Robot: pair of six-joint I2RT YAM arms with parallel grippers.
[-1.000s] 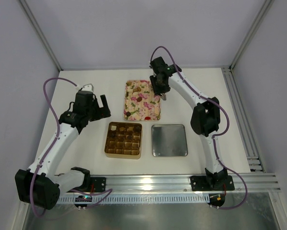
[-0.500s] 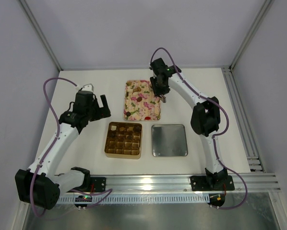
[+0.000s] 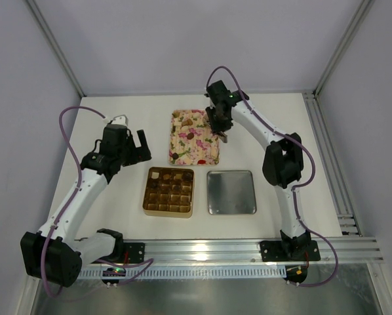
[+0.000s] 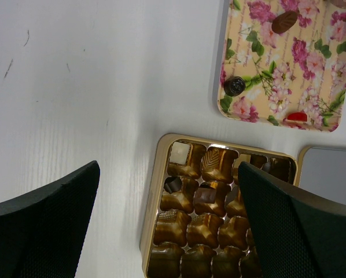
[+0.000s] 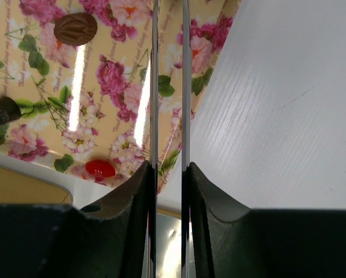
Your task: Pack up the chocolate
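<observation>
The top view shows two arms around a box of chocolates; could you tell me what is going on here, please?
The robot is packing chocolate from a pink floral tray into a gold box with a grid of cells. The right tool hangs over the tray's right edge, its thin blades a narrow gap apart, with nothing showing between them. The left tool hovers wide open near the box, holding nothing. The box is partly filled, and several pieces lie on the tray.

One flowered tray (image 3: 209, 149) is lying beneath the right gripper (image 3: 222, 134). One gold box (image 3: 168, 213) and one silver lid (image 3: 231, 192) are sitting well back from that gripper. Three chocolates (image 5: 74, 29) are showing left of its fingers; more beyond are too small to count.
</observation>
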